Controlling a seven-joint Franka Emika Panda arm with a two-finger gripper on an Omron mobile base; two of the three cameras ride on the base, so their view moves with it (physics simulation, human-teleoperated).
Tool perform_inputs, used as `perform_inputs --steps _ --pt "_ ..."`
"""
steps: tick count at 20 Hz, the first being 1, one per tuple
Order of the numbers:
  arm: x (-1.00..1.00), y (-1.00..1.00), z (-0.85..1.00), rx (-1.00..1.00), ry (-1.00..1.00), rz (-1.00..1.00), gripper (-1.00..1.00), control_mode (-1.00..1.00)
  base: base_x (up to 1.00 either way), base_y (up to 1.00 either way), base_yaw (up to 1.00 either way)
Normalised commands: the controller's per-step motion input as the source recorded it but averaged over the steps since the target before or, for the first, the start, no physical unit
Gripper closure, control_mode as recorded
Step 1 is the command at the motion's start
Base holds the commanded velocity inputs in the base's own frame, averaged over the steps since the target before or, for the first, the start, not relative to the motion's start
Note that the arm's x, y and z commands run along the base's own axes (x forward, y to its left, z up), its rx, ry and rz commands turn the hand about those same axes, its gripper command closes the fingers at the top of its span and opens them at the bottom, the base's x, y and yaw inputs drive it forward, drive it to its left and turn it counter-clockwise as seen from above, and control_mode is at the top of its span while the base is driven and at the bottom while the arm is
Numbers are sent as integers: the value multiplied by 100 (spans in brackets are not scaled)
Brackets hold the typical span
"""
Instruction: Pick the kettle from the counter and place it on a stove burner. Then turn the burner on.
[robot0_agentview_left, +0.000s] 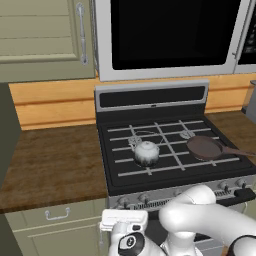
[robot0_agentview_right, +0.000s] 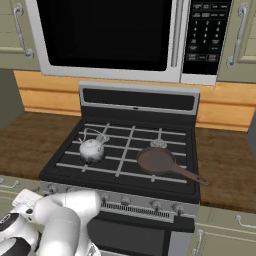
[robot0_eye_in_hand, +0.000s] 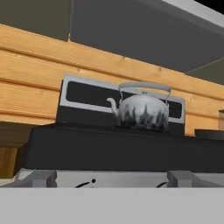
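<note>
On the stove, front left, the kettle already sits on a burner, its grate bars under it, wire handle arched over the top and the spout pointing toward the left counter. So the placing looks done and, in my judgement, the step in hand is turning that burner on. The gripper is low at the stove's front edge, below the cooktop and left of centre, well apart from the kettle; its fingers stand spread wide with nothing between them, though the fingertips themselves are hard to make out in the base views. The hand camera looks level across the front lip at the kettle, with what seem to be 2 knobs just below. Next, the hand must line up on the 1 knob in the front row that serves the kettle's burner, close on it and twist; which knob that is I cannot tell for sure. Further right, a frying pan rests on the front right burner with its handle out toward the right counter, clear of the knobs. Nothing appears to block the reach to the panel.
</note>
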Motion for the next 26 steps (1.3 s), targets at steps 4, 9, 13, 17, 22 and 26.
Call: perform_inputs --steps 4,9,13,17,22,26 --pt "18 0 -19 3 0 8 -100 -100 0 0 0" --pt "17 0 -18 3 0 8 -100 -100 0 0 0" --pt "19 0 -20 2 0 7 -100 -100 0 0 0" --pt "16 0 -24 1 0 7 -100 -100 0 0 0" --pt "10 0 -33 0 0 7 -100 -100 0 0 0" --pt "8 0 -28 0 0 7 -100 -100 0 0 0"
